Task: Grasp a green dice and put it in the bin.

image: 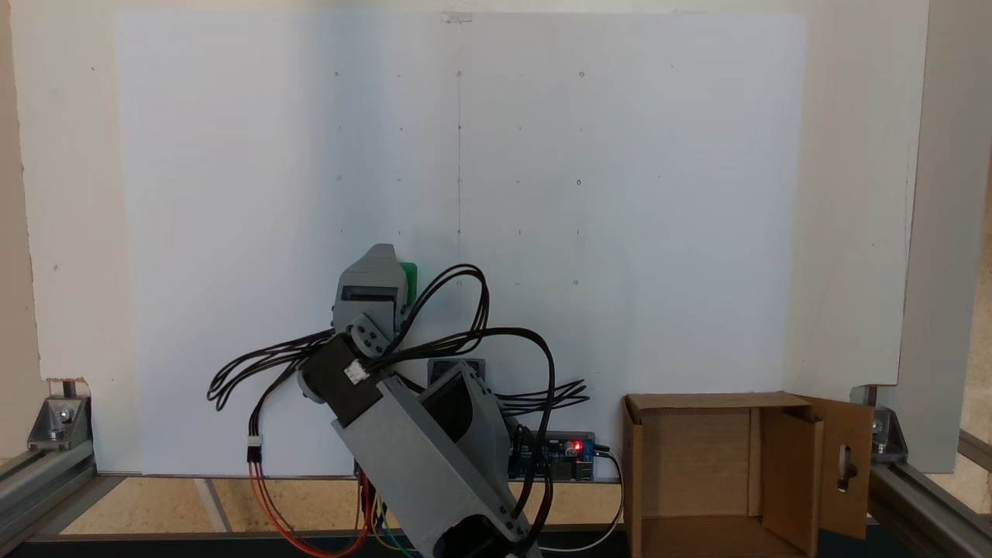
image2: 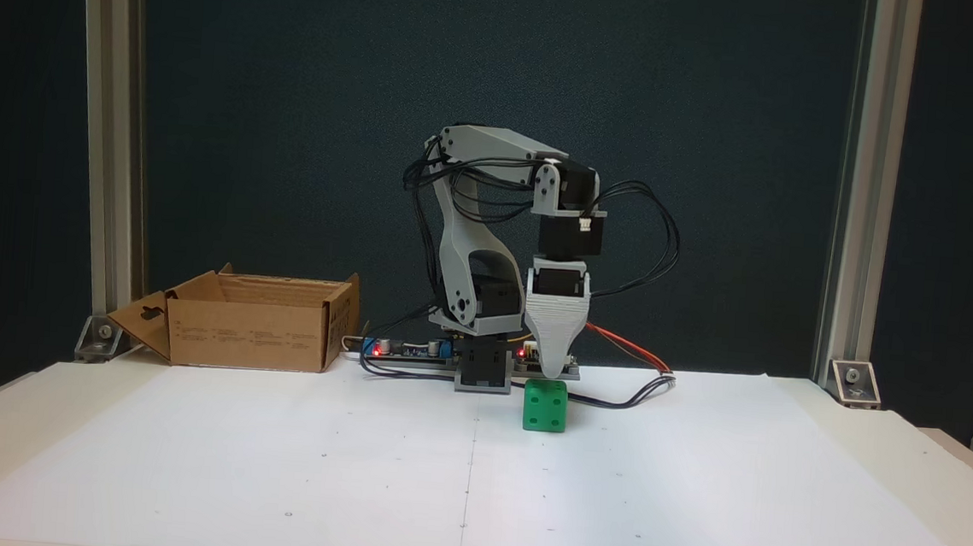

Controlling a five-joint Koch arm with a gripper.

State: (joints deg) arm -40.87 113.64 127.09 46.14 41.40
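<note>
White paper sheet (image2: 473,469) covers the tabletop (image2: 911,448). Green dice (image2: 546,406) sits on the paper directly under the claw (image2: 550,370), its top just at the claw's tip; in a fixed view from above, a sliver of the dice (image: 408,280) peeks out beside the claw's body. Claw points straight down; the jaws line up one behind the other, so cannot tell whether spread or closed. Forearm runs level from the elbow, upper arm (image2: 454,245) rises from the base behind. Bin (image2: 251,334) stands well apart from the claw, farther back, flaps open, slot cutout in one flap.
</note>
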